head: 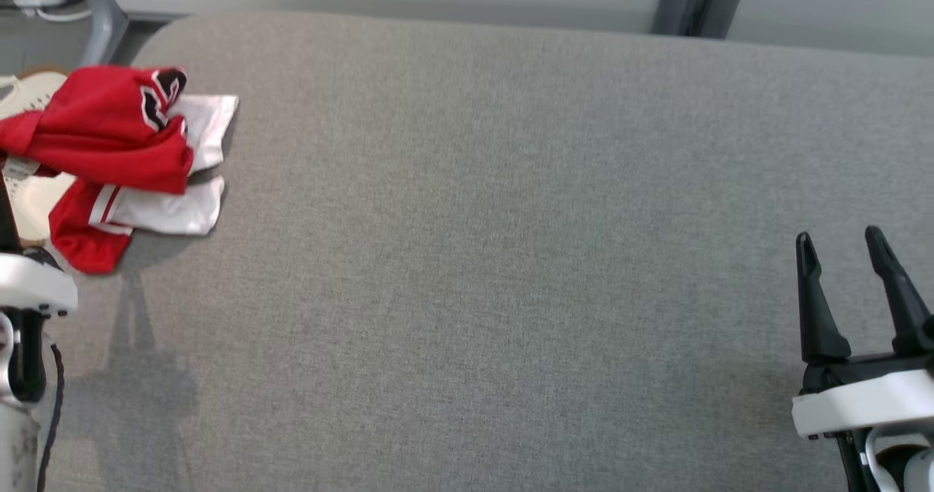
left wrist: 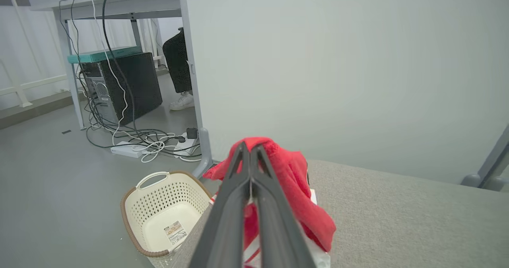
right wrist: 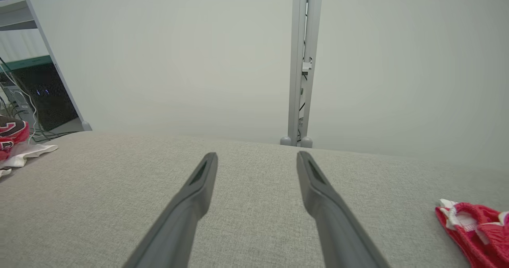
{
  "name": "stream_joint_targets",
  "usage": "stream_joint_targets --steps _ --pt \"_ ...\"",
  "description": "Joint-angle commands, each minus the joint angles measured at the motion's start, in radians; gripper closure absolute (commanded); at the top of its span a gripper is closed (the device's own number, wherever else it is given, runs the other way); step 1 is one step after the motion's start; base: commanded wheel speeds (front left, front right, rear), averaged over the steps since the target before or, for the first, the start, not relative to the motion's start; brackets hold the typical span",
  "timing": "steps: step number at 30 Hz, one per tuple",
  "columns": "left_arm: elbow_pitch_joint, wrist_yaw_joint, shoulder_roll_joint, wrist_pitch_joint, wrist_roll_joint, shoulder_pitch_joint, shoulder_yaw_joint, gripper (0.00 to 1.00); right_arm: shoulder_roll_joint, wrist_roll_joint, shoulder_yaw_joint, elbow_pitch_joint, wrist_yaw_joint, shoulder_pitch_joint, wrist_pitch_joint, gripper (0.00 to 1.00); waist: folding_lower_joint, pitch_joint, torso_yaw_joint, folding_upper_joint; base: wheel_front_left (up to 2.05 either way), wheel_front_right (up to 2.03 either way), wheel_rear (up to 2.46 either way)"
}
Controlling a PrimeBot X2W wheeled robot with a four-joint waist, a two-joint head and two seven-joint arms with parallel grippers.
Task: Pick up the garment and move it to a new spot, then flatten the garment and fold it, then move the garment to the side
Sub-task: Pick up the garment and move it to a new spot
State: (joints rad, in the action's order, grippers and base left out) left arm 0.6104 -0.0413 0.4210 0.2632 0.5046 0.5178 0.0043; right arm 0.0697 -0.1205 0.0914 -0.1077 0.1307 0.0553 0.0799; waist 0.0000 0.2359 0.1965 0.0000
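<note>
While bunched at the far left edge of the grey fabric-covered bench [head: 467, 258], just beside a cream perforated plastic basket [left wrist: 167, 216]: crumpled red-and-white jersey garment [head: 109, 134], pinched at a raised fold by left gripper [left wrist: 249, 148], jaws clenched on cloth, probably for lifting toward the open middle. Right gripper [head: 839, 240] near right, jaws released, empty, seemingly free for flattening later.

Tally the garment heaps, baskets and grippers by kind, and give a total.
Garment heaps: 2 (left garment heap, right garment heap)
Baskets: 1 (basket)
Grippers: 2 (left gripper shut on the left heap, right gripper open)
Total: 5
</note>
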Motion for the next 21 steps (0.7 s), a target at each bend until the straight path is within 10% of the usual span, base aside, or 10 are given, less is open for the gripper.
stream_joint_targets --steps 1,21 --pt "-0.054 0.013 -0.004 0.001 -0.014 -0.043 0.015 1.0 0.001 -0.007 -0.001 0.007 0.0 -0.015 0.006 0.0 0.0 -0.054 -0.008 0.0 0.0 0.0 0.0" --pt "-0.923 0.182 -0.081 -0.193 -0.046 -0.669 -0.04 1.0 -0.01 -0.063 -0.037 0.065 0.0 -0.097 0.034 0.0 0.0 -0.16 -0.114 0.0 0.0 0.0 0.0"
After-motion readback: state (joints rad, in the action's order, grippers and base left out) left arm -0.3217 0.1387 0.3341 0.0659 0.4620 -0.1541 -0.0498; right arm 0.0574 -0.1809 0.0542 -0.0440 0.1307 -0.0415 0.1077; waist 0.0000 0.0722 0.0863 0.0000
